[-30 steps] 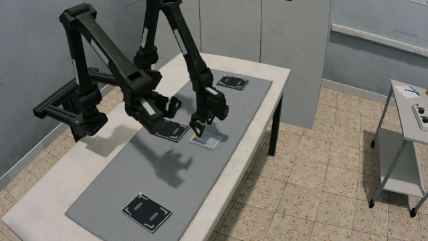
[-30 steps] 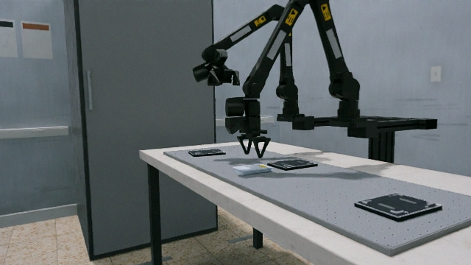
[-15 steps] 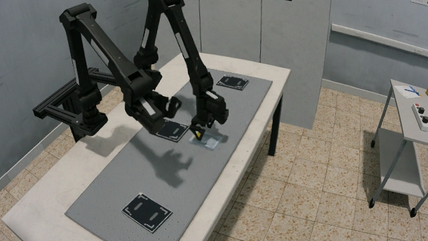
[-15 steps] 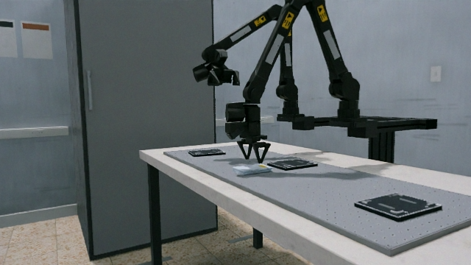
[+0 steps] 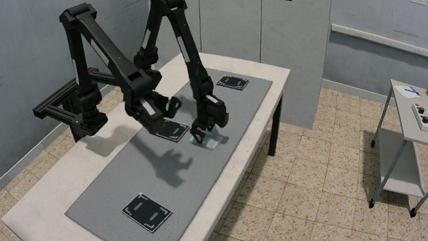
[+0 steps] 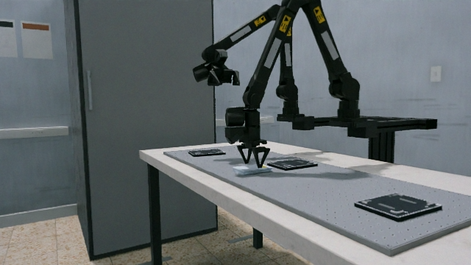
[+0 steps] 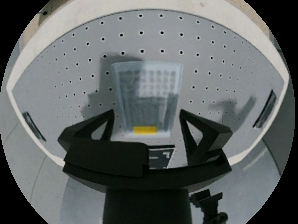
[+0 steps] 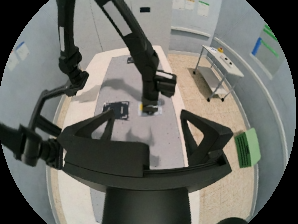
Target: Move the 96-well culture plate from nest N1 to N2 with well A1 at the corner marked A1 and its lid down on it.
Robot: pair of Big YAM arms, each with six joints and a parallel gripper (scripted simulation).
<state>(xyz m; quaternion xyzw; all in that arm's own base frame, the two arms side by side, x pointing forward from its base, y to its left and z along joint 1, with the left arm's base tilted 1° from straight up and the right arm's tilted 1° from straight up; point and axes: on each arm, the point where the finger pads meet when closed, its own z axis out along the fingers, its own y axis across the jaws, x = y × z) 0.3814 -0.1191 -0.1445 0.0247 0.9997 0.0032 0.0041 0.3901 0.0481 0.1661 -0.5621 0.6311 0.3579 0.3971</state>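
Directions are as seen from the arms' side of the counter (image 5: 53,187) (image 6: 221,206) (image 7: 150,4) (image 8: 85,107).

The culture plate (image 5: 212,141) (image 6: 244,170) (image 7: 147,92) is over the grey board (image 5: 134,174) (image 6: 313,191) (image 7: 210,75) (image 8: 150,145), just beyond the far side of the middle nest (image 5: 174,130) (image 6: 292,163) (image 7: 161,157) (image 8: 117,110). It is in none of the nests. A yellow strip (image 5: 198,136) (image 6: 264,166) (image 7: 145,130) marks its near end. Whether it lies fully flat, and whether its lid is all the way down, I cannot tell.

The left gripper (image 5: 205,134) (image 6: 254,164) (image 7: 146,112) (image 8: 149,106) points down at the plate's near end, released, its fingers spread wide. Whether a fingertip touches the plate is unclear.

The right gripper (image 5: 173,107) (image 6: 225,82) (image 8: 147,112) is also released and hangs high above the counter, well apart from the plate.

The right nest (image 5: 147,212) (image 6: 397,207) holds no plate, and neither does the left nest (image 5: 233,82) (image 6: 207,152). Each stands well apart from the plate, toward its own end of the board.

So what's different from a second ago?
Left pincer moved down, closer to the plate. Nothing grabbed or let go. Plate hasn't visibly shifted, lying on the board; right pincer stayed raised and open.
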